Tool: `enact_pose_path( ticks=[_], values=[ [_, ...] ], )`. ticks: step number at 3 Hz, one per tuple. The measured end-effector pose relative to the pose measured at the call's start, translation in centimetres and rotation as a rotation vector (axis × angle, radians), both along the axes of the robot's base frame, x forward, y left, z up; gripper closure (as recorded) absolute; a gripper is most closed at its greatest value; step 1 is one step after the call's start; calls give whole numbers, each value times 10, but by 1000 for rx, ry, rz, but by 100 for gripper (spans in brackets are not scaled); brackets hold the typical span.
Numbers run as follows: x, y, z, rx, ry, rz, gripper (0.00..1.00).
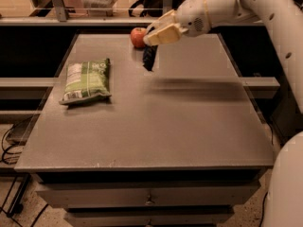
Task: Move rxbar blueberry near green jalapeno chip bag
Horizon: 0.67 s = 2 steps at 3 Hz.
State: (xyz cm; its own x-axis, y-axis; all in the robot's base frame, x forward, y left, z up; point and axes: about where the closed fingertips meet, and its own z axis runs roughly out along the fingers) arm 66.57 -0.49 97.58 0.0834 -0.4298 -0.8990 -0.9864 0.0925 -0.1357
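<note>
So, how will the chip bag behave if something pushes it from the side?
The chip bag looks puffy, so it is probably light and would slide or dent when pushed. It lies flat, so rolling seems unlikely. The gripper, near the apple, holds the bar above the table.
</note>
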Motion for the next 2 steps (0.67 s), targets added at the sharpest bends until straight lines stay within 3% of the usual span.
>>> enact_pose_path(
  ticks=[1, 2],
  values=[
    [-18, 48, -13, 55, 39, 84, 100],
    [-32, 85, -37, 72, 94, 138, 82]
  ],
)
